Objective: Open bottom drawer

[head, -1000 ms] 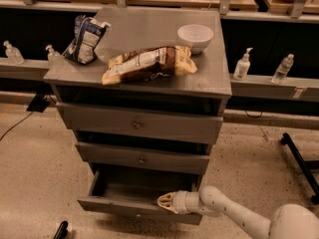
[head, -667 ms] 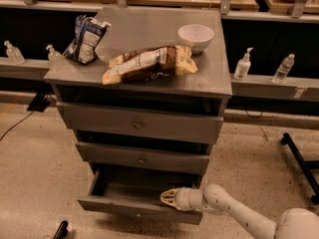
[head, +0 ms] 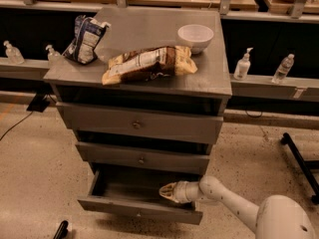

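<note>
Judging by the layout, the pull step looks mostly done. The bottom drawer [head: 114, 206] sits at lower centre of the frame, slid well out from under the middle drawer [head: 119, 155], with its dark interior exposed. Its front is slightly skewed, the right end slightly lower in the frame than the left. The small knob [head: 138, 214] on the front is free; nothing is touching it.

The pincer [head: 168, 192] is at lower centre, over the open cavity behind the drawer front, right of the knob and pointing toward frame left. It is shut; whether it is holding anything cannot be told. It appears apart from the front panel, but contact with the drawer's inside is unclear. The arm [head: 227, 200] comes in from the lower right corner.

The top drawer [head: 99, 121] and middle drawer both look shut. On the table [head: 212, 78], the bowl [head: 195, 36] and two snack bags [head: 149, 63] are well away from the work.

Next move, as a guess: if more travel is wanted, pull straight toward the bottom edge of the frame. Otherwise lift the pincer clear without snagging the middle drawer's underside.
</note>
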Motion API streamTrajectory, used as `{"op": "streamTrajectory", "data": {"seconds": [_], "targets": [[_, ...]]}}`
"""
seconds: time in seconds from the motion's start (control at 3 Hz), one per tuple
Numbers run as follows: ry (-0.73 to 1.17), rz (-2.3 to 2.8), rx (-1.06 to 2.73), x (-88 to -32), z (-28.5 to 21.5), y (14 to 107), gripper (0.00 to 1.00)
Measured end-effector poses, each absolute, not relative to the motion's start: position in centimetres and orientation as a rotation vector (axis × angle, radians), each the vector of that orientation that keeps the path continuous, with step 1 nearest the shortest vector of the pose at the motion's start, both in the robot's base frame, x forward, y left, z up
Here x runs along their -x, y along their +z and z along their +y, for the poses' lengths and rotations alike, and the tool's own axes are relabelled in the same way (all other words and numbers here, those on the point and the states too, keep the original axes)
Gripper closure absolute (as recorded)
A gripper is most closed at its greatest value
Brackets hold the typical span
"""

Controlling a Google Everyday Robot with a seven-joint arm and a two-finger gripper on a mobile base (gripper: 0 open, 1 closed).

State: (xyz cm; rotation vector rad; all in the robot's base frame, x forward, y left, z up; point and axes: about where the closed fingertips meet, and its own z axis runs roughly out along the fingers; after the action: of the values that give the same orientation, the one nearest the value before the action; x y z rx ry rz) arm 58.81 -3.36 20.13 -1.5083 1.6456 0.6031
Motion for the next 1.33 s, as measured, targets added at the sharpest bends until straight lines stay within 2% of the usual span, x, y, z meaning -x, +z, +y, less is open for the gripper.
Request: {"op": "streamTrajectory", "data": {"seconds": [0.67, 1.0, 1.33], "targets": [[0.689, 1.647, 1.600, -58.6, 0.2, 18.1, 1.00], [0.696, 1.677, 1.659, -57.4, 0.2, 17.4, 1.00], [0.724, 1.757, 1.706, -53.0, -0.8, 17.5, 1.00]]}}
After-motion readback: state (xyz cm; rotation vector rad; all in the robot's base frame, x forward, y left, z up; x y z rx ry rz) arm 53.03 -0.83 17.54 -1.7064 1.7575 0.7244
